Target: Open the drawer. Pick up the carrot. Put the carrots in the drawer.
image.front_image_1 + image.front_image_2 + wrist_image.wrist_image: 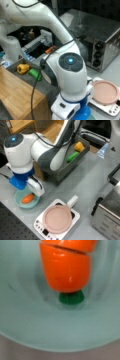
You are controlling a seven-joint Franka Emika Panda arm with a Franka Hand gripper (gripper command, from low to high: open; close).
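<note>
The carrot (28, 198) sits in a pale teal bowl (19, 203) on the grey table (85, 182), and the wrist view fills up with it: the orange body with a seam across it and a green stub (71, 297) at the near end, all resting on the bowl's floor (30, 322). That bowl is the landmark. Right above the bowl, at its upper edge in a front view, hangs the gripper (32, 192) on its blue wrist, very close to the carrot. Whether its fingers are spread or pressed together, I cannot tell; they are hidden behind the arm's own housing.

Up and to the right of the bowl, the drawer (65, 168) stands pulled out from under the wooden top (15, 92), already holding a yellow piece (22, 68) and a green vegetable (35, 74). Just right of the bowl lies a white cooker base with a pink pan (57, 219).

The risks, as I judge them: the carrot is rounded and seamed, so a pinch off-centre could squirt it sideways or split it. The bowl looks light and could slide or tip if a finger catches its rim.
</note>
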